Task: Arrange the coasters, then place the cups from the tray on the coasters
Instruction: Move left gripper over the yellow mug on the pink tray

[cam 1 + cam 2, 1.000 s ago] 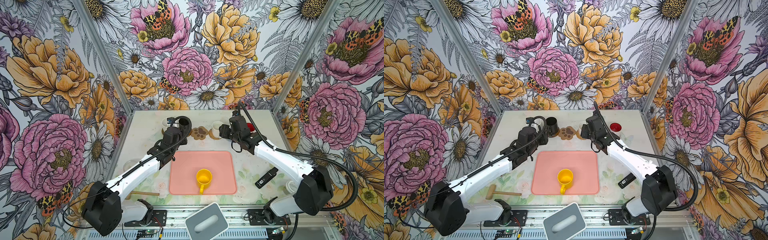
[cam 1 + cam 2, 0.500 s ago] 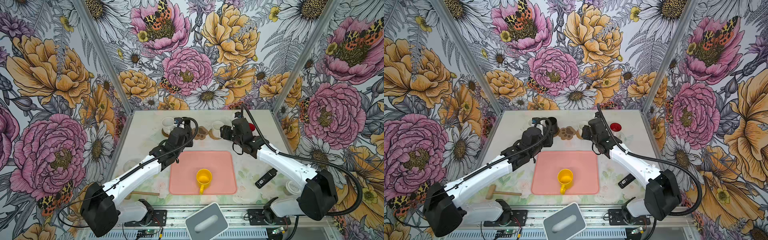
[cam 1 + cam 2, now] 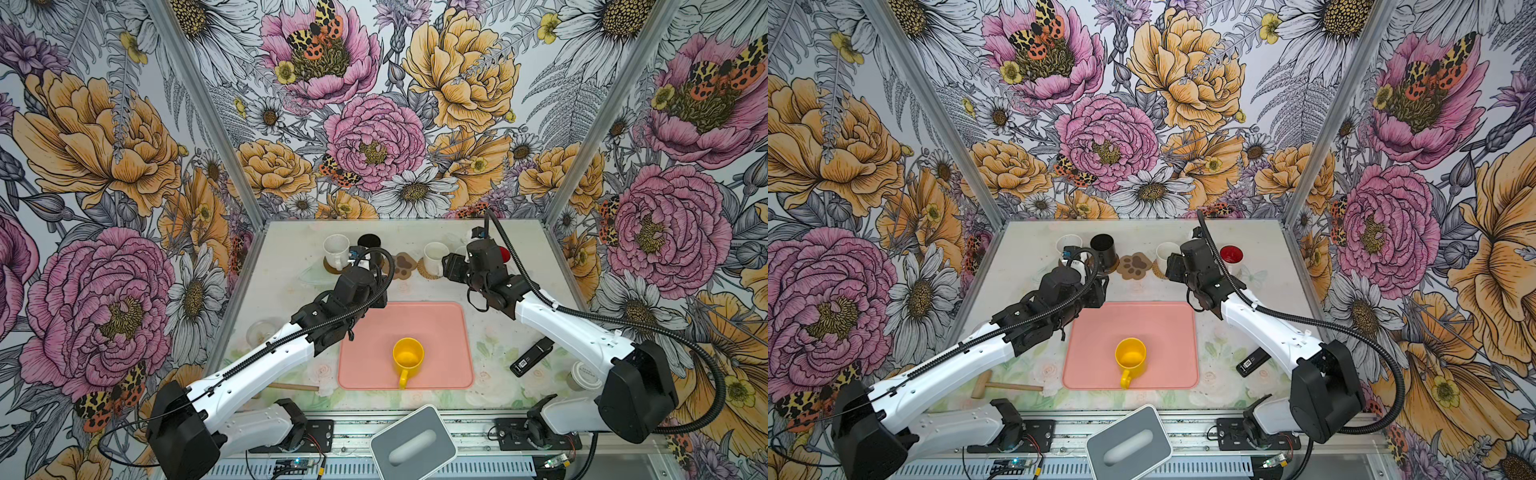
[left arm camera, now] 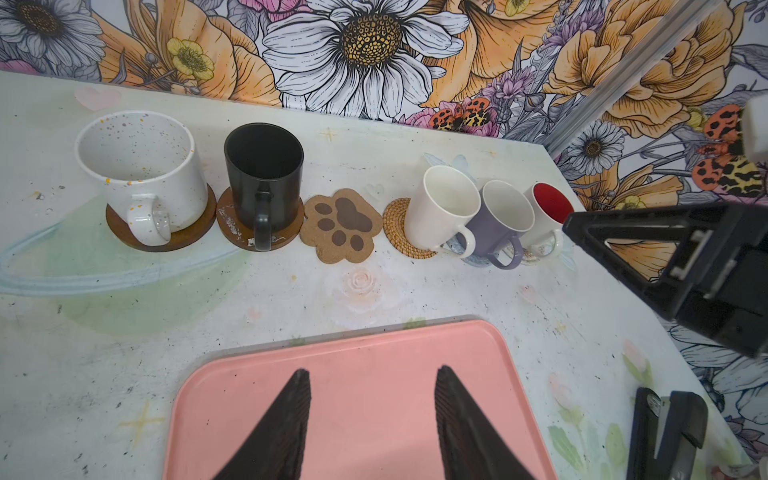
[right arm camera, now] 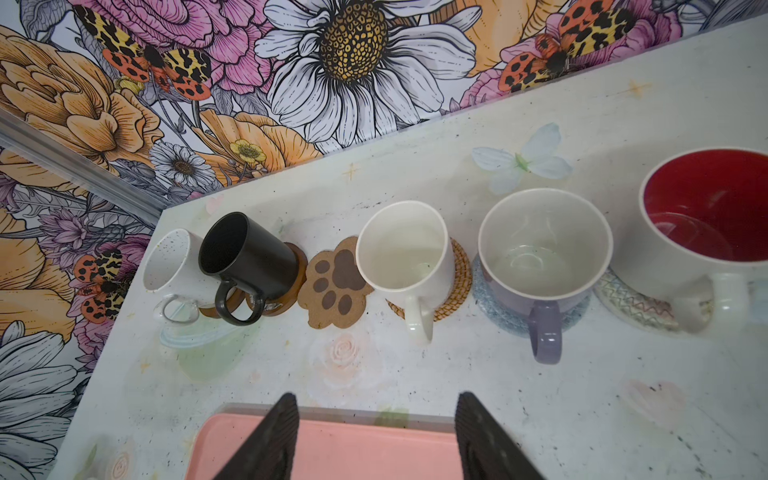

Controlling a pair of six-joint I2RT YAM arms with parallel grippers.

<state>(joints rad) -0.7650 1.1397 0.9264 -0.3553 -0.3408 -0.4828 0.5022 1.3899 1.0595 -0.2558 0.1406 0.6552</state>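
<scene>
The left arm [image 3: 266, 357] reached on a slant from the front left corner toward the middle of the worktop [image 3: 291, 249]. Its left tool [image 4: 374, 372] hung over the far left part of the tray [image 3: 440, 332], with its fingers apart and nothing between them.

Along the back stood a row. A white speckled mug [image 4: 141, 166] sat on a brown disc [image 4: 183, 241]. Next, a black mug [image 4: 264, 183] sat on a second brown disc [image 4: 230, 226]. The paw coaster [image 4: 340, 226] lay bare. A cream mug [image 4: 440, 208] sat on the rattan coaster [image 4: 395, 226], a lavender mug [image 5: 540, 249] on the grey-blue coaster [image 5: 488, 309], and a red-inside mug [image 5: 706, 224] on the lacy coaster [image 5: 631, 307].

The yellow mug [image 3: 408, 357] stood upright on the tray, with its handle toward the front.

The right arm [image 3: 582, 336] reached from the front right corner toward the back. The right tool [image 5: 376, 397] hung over the tray's far edge, facing the row, also spread open and empty.

A black gadget [image 3: 532, 356] lay right of the tray. The writing on its white label was too small to read.
</scene>
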